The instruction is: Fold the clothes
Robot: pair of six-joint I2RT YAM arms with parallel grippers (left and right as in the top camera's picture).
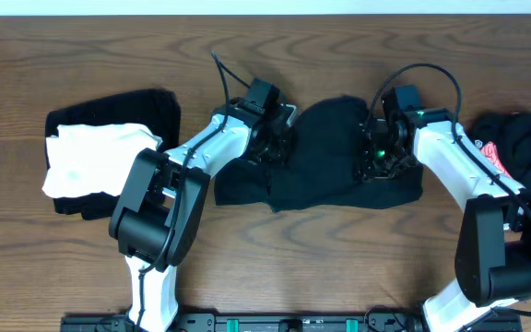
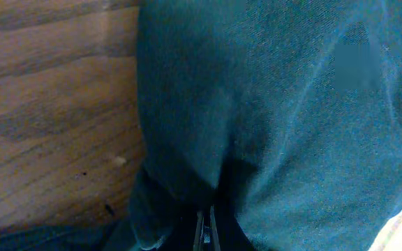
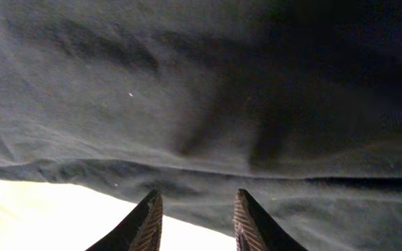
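at left, a folded stack [image 1: 150, 111] topped by a white garment [image 1: 95, 161] lies set aside. mid-table, the left gripper [image 2: 204, 233] pinches the black t-shirt [image 1: 325, 152], seemingly to draw a fold. the right gripper [image 3: 197, 209] stands narrowly parted at its other side, gripping nothing.

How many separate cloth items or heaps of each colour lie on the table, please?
Black: 3: left stack, middle shirt, right heap
White: 1: white garment on the left stack
Total: 4
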